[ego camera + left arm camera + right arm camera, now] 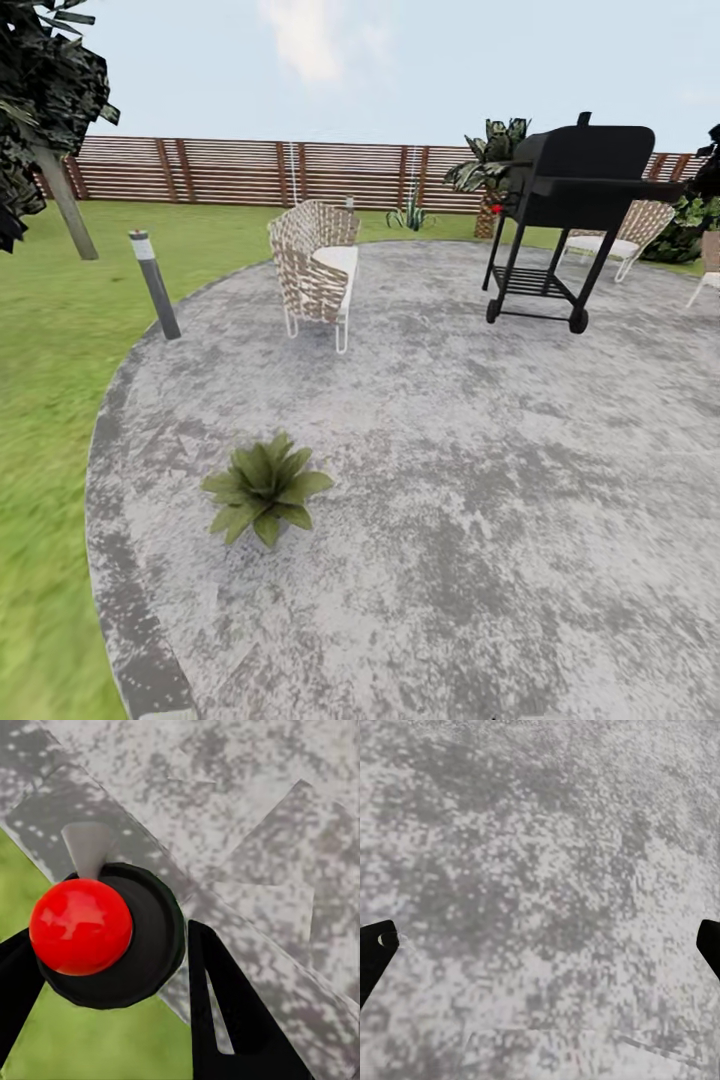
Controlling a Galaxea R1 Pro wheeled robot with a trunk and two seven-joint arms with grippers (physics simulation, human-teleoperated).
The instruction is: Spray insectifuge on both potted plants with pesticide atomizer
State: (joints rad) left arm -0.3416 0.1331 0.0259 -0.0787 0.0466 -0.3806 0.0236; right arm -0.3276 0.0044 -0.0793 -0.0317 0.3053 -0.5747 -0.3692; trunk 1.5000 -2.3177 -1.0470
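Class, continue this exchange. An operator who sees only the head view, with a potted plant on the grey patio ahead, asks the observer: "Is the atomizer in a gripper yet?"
Observer: Yes. The left wrist view shows the pesticide atomizer, red top towards the camera, between the left gripper's fingers.
Operator: What lies beneath it?
Observer: The edge of the patio, with grass beside it.
Operator: And the other arm?
Observer: The right gripper is open, fingers wide apart, with nothing between them and bare patio below.
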